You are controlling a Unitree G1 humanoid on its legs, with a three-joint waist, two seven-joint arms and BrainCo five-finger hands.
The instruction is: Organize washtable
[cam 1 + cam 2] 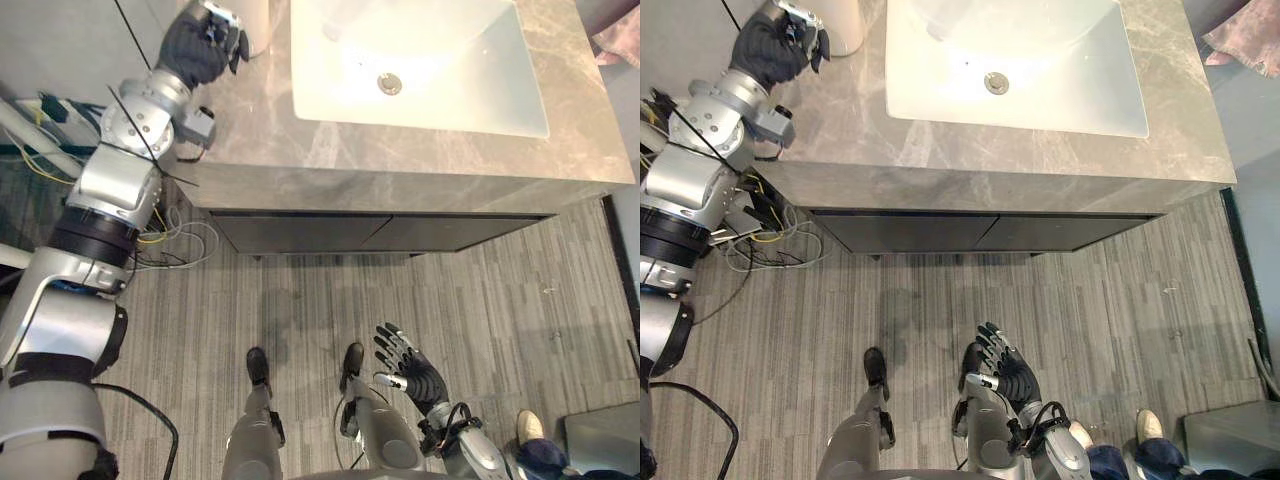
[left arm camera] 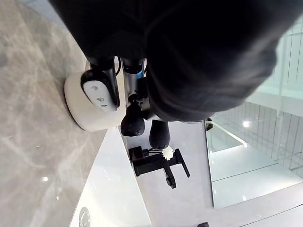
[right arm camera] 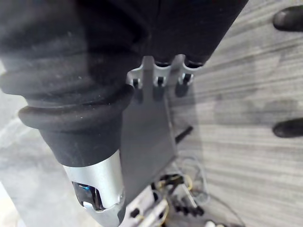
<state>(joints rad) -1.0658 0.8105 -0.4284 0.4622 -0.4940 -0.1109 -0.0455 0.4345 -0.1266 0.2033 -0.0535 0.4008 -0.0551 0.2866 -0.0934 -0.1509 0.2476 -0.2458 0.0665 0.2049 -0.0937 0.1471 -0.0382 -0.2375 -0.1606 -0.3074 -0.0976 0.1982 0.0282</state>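
1. Left hand (image 1: 203,45): above the tabletop (image 1: 400,160) corner; whether it is clenched cannot be told.
2. White round container (image 2: 78,116): just beyond this hand, with the sink (image 1: 330,100) alongside.
3. Right hand (image 1: 408,368): fingers spread, released, floor (image 1: 500,300) beneath.

A white round container (image 2: 85,113) stands upright at the far left corner of the grey marble bench (image 1: 400,160), beside the white basin (image 1: 440,70).

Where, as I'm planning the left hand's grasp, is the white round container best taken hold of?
Round its curved side wall, probably from the left edge of the counter: the white round container stands upright at the counter's back left corner, with the left hand beside it and the sink on its other side.
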